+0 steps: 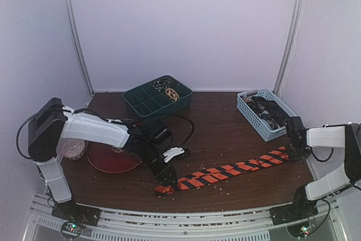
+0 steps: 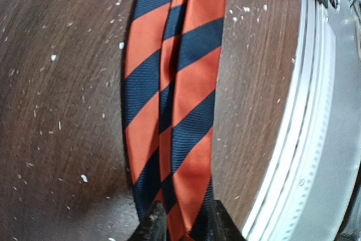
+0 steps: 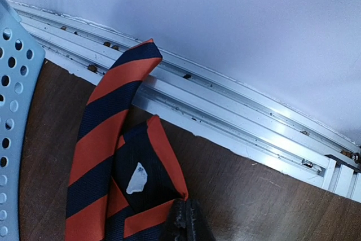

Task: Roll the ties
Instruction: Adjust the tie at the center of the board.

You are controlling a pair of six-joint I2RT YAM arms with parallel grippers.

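— Where the orange-red and navy striped fabric tie (image 1: pixel 225 171) meets the left gripper (image 2: pixel 186 225), is its end visible?
— No, it is hidden. It lies flat on the dark wooden table (image 1: pixel 225 122), from six o'clock to four. The fingers (image 2: pixel 153 224) straddle it, part-way apart. Pinching or not, I cannot tell.
— Any writing?
— A small white patch (image 3: pixel 136 178), too blurred to read. The right gripper (image 3: pixel 185 219), forearm low at three o'clock, is closed tight at the tie's other end.

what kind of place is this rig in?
Likely a robot test booth: plain white enclosure walls, an aluminium rail edging the dark wooden table, plus a green divided plastic tray and pale blue perforated basket.
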